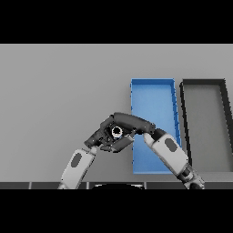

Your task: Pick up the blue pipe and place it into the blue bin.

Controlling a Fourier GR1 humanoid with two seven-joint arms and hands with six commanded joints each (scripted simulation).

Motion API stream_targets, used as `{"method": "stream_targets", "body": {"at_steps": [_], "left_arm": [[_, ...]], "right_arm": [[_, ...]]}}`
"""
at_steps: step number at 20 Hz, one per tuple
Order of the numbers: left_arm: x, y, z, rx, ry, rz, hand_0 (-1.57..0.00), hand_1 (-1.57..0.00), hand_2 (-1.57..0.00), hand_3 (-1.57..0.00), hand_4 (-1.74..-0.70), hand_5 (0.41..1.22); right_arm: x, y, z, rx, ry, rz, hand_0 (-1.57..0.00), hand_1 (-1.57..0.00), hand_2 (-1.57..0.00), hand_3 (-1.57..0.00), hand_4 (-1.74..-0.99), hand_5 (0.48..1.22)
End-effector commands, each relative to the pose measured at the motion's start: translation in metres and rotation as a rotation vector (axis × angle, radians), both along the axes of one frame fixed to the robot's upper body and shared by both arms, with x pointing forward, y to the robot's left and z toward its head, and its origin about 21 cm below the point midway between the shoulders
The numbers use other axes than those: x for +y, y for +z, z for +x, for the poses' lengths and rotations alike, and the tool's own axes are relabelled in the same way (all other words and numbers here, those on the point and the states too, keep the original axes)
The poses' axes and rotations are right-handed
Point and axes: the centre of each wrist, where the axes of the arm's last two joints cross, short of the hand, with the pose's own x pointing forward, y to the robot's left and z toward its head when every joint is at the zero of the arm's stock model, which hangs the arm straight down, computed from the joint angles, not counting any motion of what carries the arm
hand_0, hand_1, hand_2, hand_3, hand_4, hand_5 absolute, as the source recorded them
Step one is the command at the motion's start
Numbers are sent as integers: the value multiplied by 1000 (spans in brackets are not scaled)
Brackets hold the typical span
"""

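Blue bin (154,98) lies right of both hands; right hand (132,122) reaches left across its near edge to meet the left hand (103,134), fingers curled round a small object, presumably the pipe (116,132), colour unreadable.

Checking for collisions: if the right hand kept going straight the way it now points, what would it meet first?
The right hand points toward the robot's left, so it would likely first meet the left hand right beside it; depth between them is unclear.
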Motion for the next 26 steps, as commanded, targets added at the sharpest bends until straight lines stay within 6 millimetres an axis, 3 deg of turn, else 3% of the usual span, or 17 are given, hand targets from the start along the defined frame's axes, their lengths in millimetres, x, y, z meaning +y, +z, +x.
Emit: {"method": "stream_targets", "body": {"at_steps": [1,3,6,9,14,15,16,19,22,26], "left_arm": [[1,1,2,6,-3,-30,-1571,-1571,-1571,-1523,-1677,1221],[1,-1,2,14,-23,-68,-1571,-1571,-1571,-1502,-1699,1221],[1,0,4,17,-24,-63,-1571,-1571,-1571,-1441,-1718,1221],[4,4,3,0,-22,-60,-1571,-1571,-1571,-1433,-1728,1221],[6,4,1,-67,24,-48,-1571,-1571,-1571,-1454,-1724,1221],[6,5,2,-76,33,-37,-1462,-1342,-1293,-1166,-1599,1221],[10,4,2,-82,5,-32,-1169,-1073,-1034,-933,-1475,1221],[17,6,3,-89,-53,49,-598,-549,-529,-477,-1206,1221],[15,5,4,-61,-22,107,-306,-281,-270,-244,-1047,938],[14,3,2,4,4,118,-125,-114,-110,-99,-970,647]], "right_arm": [[-1,2,0,16,-8,7,-1215,-1215,-1233,-1021,-1581,650],[3,-3,-1,33,11,33,-1343,-1343,-1354,-1186,-1628,856],[2,-5,-3,-1,14,41,-1454,-1454,-1460,-1357,-1680,1034],[5,-6,-4,-20,30,71,-1511,-1511,-1514,-1462,-1710,1125],[7,-8,-6,-15,-2,113,-1551,-1551,-1552,-1535,-1731,1190],[7,-6,-7,-23,-7,109,-1555,-1555,-1556,-1542,-1733,1196],[6,-5,-9,-19,-13,99,-1558,-1558,-1559,-1548,-1734,1201],[12,-4,-15,5,-40,82,-1565,-1565,-1565,-1559,-1738,1211],[12,-4,-14,1,-57,61,-1568,-1568,-1568,-1565,-1739,1216],[8,-5,-12,-27,-45,86,-1570,-1570,-1570,-1569,-1740,1219]]}}
